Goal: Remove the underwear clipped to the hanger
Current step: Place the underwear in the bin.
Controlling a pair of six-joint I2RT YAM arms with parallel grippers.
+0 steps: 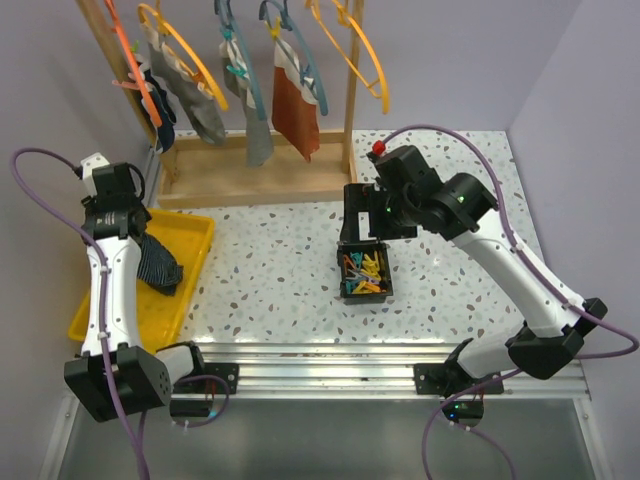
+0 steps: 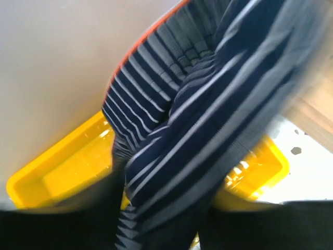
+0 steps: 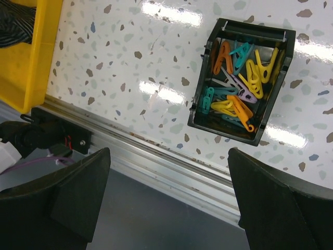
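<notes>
A navy striped underwear [image 1: 160, 262] hangs from my left gripper [image 1: 137, 238] over the yellow tray [image 1: 196, 240]. In the left wrist view, which is blurred, the striped cloth [image 2: 208, 104] runs down between my dark fingers [image 2: 57, 229]. The jaws stand apart, and a sliver of yellow shows beside the cloth. More underwear stays clipped to hangers on the wooden rack [image 1: 250, 170]: a dark piece [image 1: 162, 112], grey pieces [image 1: 205, 112] and a rust-brown one [image 1: 297, 115]. My right gripper [image 1: 365, 215] is wide open and empty above the black clip bin [image 1: 366, 275].
The clip bin [image 3: 242, 78] holds several coloured plastic clips. The yellow tray [image 3: 31, 57] lies at the left table edge by the wall. An aluminium rail [image 1: 320, 360] runs along the near edge. Orange and teal hangers [image 1: 350, 45] hang from the rack top.
</notes>
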